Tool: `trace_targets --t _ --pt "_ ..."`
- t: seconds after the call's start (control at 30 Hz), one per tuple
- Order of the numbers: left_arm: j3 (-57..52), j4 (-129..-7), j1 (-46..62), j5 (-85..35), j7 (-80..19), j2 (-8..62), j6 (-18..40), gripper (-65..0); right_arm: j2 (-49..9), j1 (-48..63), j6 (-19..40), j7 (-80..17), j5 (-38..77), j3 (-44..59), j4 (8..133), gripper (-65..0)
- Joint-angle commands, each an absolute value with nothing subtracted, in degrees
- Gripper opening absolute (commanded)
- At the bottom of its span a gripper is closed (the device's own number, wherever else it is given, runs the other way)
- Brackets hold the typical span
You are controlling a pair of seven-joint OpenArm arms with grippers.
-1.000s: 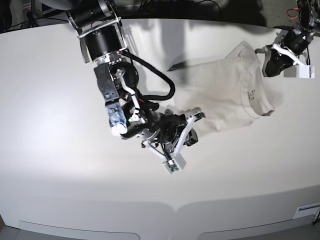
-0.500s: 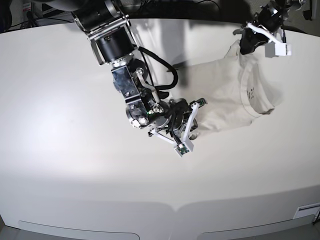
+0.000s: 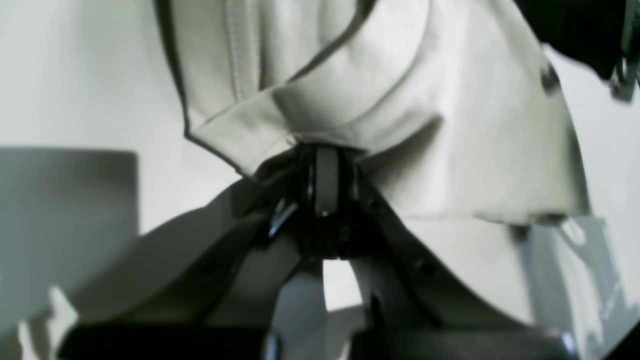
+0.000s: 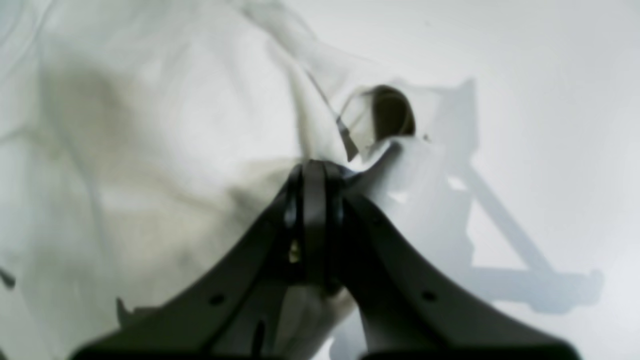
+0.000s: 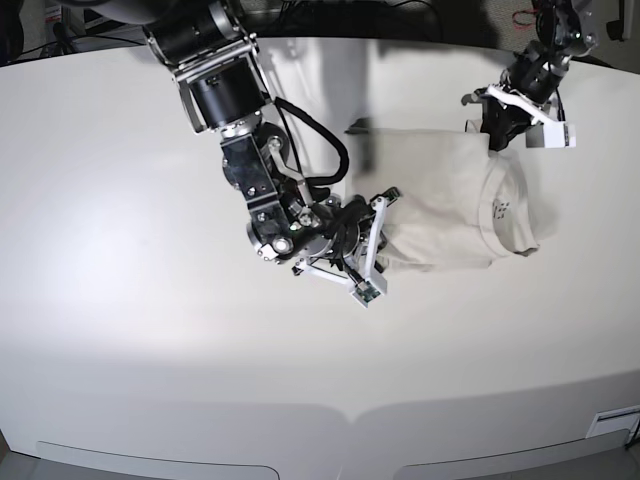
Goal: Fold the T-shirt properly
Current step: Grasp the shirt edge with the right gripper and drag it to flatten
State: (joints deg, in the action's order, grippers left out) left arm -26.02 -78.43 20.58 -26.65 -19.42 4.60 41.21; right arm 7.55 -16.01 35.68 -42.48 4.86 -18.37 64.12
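both grippers are clamped on cloth: the left gripper (image 5: 497, 128) pinches a hemmed edge of the t-shirt (image 5: 440, 195) up by the collar end, and the right gripper (image 5: 385, 235) pinches a bunched edge at the opposite end. the shirt is held up over the table (image 5: 120, 330) right of centre in the base view, partly doubled over, collar (image 5: 505, 210) toward the right. main risk: the two grips pull unevenly and the fold lands skewed, since the fabric between them is slack and wrinkled, not taut. second risk: the left grip sits right at the hem (image 3: 240, 135), thin bite, so a sharp pull could slip it out. third: the right grip may hold more than one layer; the right wrist view is too blurred to be sure, and if so the release could drag the lower layer along. materials: shirt is soft pale beige cotton, matte, creased, stitched double hem, ribbed round collar with a small dark print inside the neck. table is smooth, white, hard, low friction, so the cloth slides easily. gripper fingers (image 4: 310, 210) are dark hard plastic, narrow tips, pressed together.
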Motion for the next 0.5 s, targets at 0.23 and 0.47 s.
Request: trace_targets --t 0.23,0.47 --pt "-26.2 -73.6 11.8 -15.7 -20.9 5.0 40.0 -65.0 0.2 -10.5 36.2 -45.3 9.5 -18.3 76.6 -65.0" --pt "-26.2 -73.6 6.2 -10.4 -20.9 5.0 40.0 -65.0 -3.6 -0.8 36.2 -45.5 9.9 -18.3 86.2 -65.0"
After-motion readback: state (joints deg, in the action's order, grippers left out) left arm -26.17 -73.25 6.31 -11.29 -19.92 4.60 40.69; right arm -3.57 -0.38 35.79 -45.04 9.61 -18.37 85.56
